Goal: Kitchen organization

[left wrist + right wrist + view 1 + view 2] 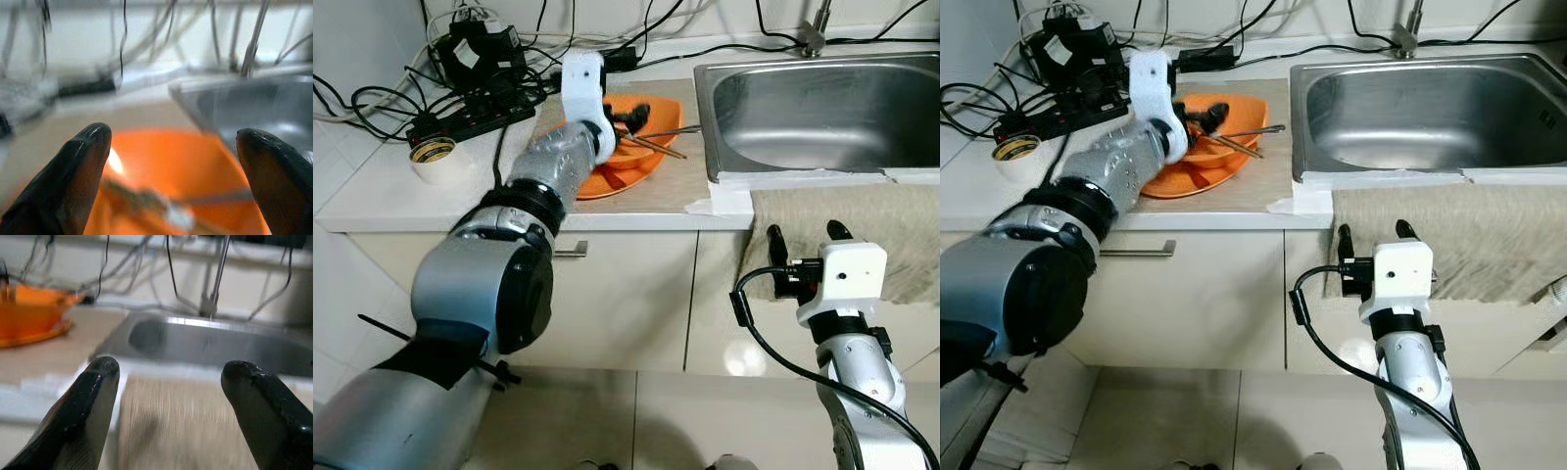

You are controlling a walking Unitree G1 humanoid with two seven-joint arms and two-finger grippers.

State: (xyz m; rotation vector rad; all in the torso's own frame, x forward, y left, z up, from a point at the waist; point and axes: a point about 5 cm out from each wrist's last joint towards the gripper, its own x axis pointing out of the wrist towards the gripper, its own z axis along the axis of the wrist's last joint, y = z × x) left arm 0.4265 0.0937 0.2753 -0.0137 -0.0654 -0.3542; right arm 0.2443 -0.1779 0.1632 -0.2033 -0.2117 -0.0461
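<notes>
1. Black fingers of the right gripper stand spread at lower right of the frame, idle before the beige cloth draped over the surface edge.
2. Mid-frame, the left gripper hovers spread over the orange bowl on its plate.
3. Chopsticks lie across the bowl: likely light, stiff and slippery, best pinched mid-length; the wrist view is blurred.
4. Farther back sits the steel sink.
</notes>
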